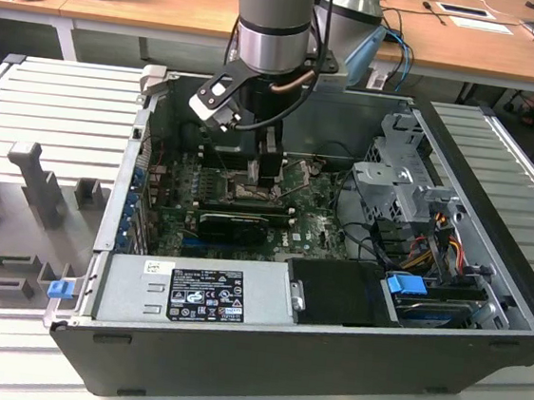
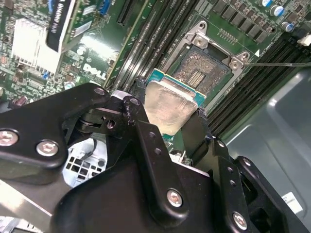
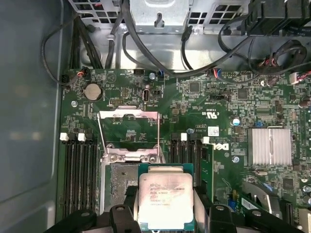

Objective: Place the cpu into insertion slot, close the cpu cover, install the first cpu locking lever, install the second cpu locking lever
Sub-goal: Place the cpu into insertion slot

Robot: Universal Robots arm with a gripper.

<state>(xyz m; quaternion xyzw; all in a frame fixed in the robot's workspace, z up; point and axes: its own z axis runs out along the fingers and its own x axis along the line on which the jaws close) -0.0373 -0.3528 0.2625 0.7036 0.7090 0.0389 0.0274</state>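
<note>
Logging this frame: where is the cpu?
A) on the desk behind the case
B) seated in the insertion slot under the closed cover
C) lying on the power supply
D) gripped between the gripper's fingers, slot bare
D: in the second wrist view the cpu is clamped in the gripper, and the insertion slot beside it shows its bare dark centre.

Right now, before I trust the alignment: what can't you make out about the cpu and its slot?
1. First wrist view: the cpu covers part of the insertion slot.
2. Second wrist view: fingers of the gripper hide two cpu edges.
3. Both wrist views: whether the cpu touches the slot cannot be told.
4. Exterior view: the gripper blocks the cpu.
</note>
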